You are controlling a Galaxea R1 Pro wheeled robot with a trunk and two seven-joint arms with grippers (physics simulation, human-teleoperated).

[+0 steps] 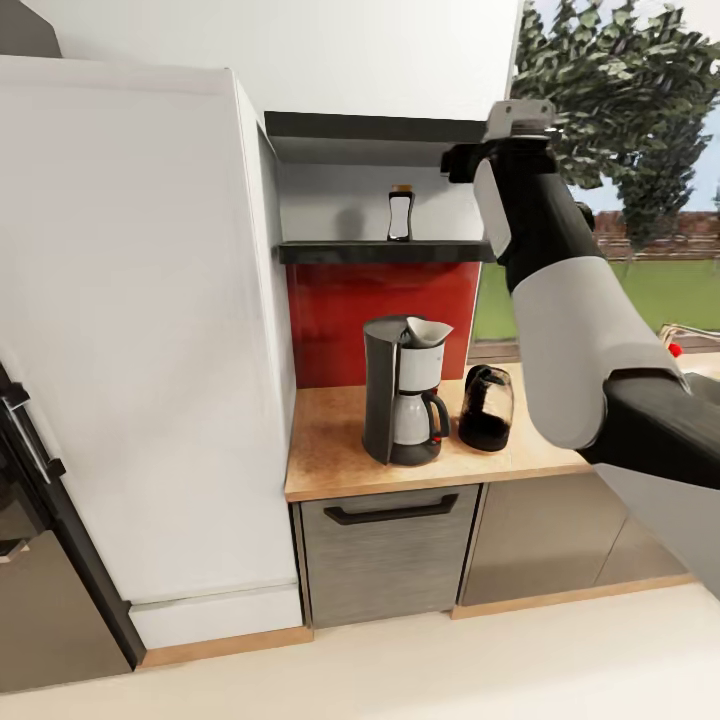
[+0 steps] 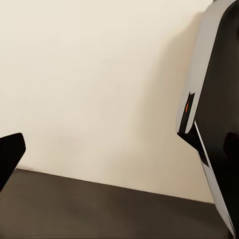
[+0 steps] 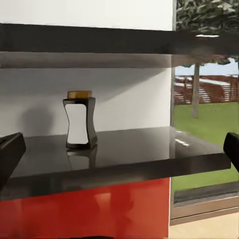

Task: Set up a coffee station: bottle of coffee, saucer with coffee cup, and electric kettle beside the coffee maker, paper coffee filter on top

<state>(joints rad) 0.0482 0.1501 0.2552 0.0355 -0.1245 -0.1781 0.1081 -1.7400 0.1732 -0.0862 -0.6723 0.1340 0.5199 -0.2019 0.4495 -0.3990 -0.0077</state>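
The bottle of coffee (image 1: 400, 213) stands upright on the dark kitchen shelf (image 1: 340, 252); it is dark with a white label and an orange cap. In the right wrist view the bottle (image 3: 79, 119) is ahead of my right gripper (image 3: 119, 154), which is open and some way short of the shelf's front edge (image 3: 124, 169). From the head view the right gripper (image 1: 457, 160) hangs at shelf height, right of the bottle. Below, the coffee maker (image 1: 403, 400) sits on the wooden countertop (image 1: 330, 450) with a paper filter (image 1: 426, 331) on top and a dark electric kettle (image 1: 486, 408) beside it. My left gripper (image 2: 119, 154) hangs open over pale floor.
A tall white cabinet (image 1: 130, 330) walls off the counter's left side. An upper board (image 1: 370, 128) closes the shelf niche from above, and a red backsplash (image 1: 380, 310) backs the counter. A grey drawer (image 1: 390, 550) sits underneath. A window with trees (image 1: 640, 100) lies to the right.
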